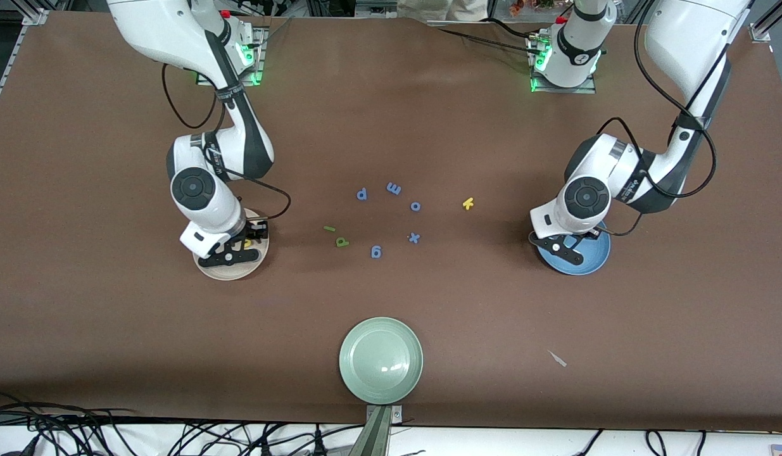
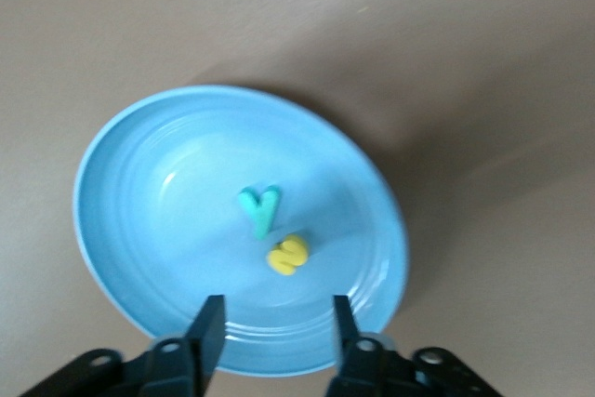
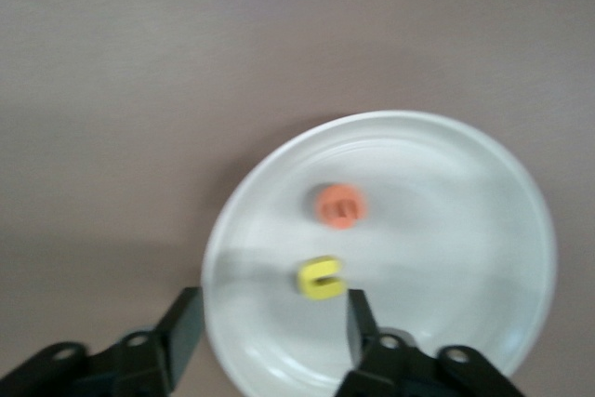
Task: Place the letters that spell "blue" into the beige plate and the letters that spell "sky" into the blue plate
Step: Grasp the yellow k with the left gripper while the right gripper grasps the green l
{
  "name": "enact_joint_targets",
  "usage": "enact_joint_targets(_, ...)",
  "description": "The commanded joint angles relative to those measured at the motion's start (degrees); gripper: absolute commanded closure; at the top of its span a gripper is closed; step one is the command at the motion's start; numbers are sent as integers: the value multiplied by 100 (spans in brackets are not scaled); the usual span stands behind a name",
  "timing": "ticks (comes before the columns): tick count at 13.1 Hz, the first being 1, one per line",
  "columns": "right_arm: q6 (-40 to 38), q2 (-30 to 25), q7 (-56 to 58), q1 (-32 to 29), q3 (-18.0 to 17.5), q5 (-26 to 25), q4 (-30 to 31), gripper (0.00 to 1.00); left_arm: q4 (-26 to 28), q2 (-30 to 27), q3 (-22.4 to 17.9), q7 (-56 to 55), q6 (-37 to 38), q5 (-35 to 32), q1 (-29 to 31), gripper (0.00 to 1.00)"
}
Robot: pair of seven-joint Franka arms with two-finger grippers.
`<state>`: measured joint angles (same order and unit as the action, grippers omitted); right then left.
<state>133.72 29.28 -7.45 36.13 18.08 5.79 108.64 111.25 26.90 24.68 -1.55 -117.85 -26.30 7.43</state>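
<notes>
My left gripper (image 2: pixel 272 302) hangs open and empty over the blue plate (image 2: pixel 158 230), which holds a teal y (image 2: pixel 259 208) and a yellow s (image 2: pixel 288 254). Over the beige plate (image 3: pixel 456 230) my right gripper (image 3: pixel 274 295) is open too, with nothing between its fingers. An orange e (image 3: pixel 340 205) and a yellow u (image 3: pixel 321 277) lie in that plate. On the bare table sit a yellow k (image 1: pixel 468 203), a light green l (image 1: pixel 329 228) and an olive b (image 1: pixel 342 241). The blue plate (image 1: pixel 594 258) is at the left arm's end and the beige plate (image 1: pixel 229 273) at the right arm's end.
Several blue letters lie mid-table around the l and b: p (image 1: pixel 362 194), m (image 1: pixel 394 188), o (image 1: pixel 415 206), x (image 1: pixel 414 237) and g (image 1: pixel 376 251). A pale green plate (image 1: pixel 381 360) sits near the table's front edge. A small scrap (image 1: pixel 558 358) lies toward the left arm's end.
</notes>
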Motion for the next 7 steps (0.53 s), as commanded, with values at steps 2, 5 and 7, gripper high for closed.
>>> enact_joint_targets(2,23,-28,-1492,157,-682,72,-211,1,72,-97,379,-993,-10,529,-258,0)
enact_joint_targets(5,321,236,-1882,438,-700,98,-326,4,98,87,380,-2172,-194,477,-873,0)
enact_joint_targets(7,531,359,-1962,526,-709,98,-326,6,220,202,380,-2428,-439,477,-980,0)
